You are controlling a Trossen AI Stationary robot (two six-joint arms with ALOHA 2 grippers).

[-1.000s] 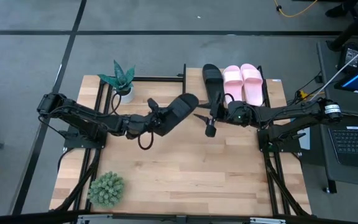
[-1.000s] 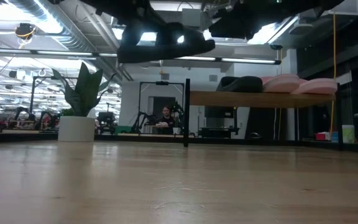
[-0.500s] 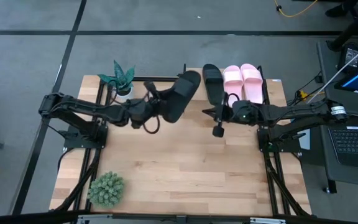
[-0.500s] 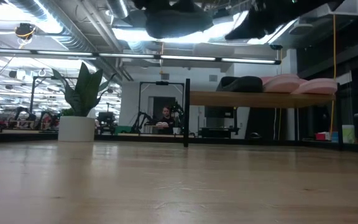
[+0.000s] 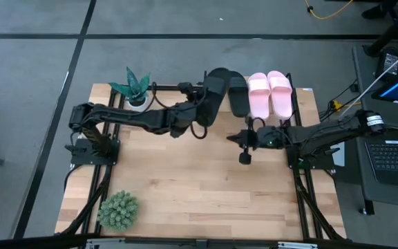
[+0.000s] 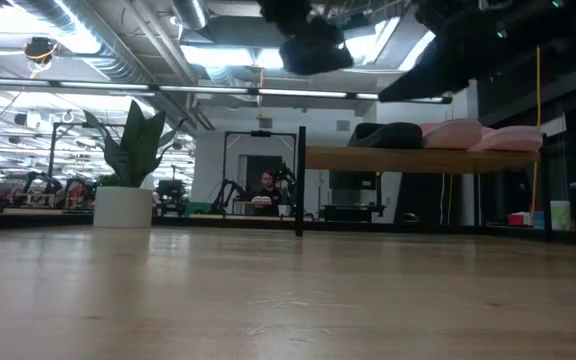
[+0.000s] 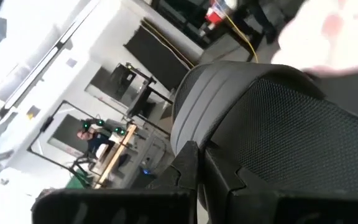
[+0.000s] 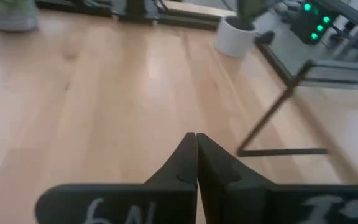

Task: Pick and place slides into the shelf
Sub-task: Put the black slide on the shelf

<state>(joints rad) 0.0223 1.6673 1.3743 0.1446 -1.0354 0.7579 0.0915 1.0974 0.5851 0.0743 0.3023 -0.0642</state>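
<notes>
Waiting empty over the table [image 5: 206,187], the right gripper [image 5: 244,149] had its fingers pressed together on nothing. Farther back, the left gripper [image 5: 200,111] pinched a black slide [image 5: 213,97] in the air at the shelf's [image 5: 302,93] open end. One black slide [image 5: 236,93] and the pink pair [image 5: 271,93] already sat on the shelf, so only this fourth was left.

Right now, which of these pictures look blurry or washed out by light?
Left wrist view: the pink slides are a soft blur and the room behind is bleached white. Right wrist view: the white pot and table edges are hazy. Low view: ceiling lights glare. High view: evenly lit and sharp.
</notes>
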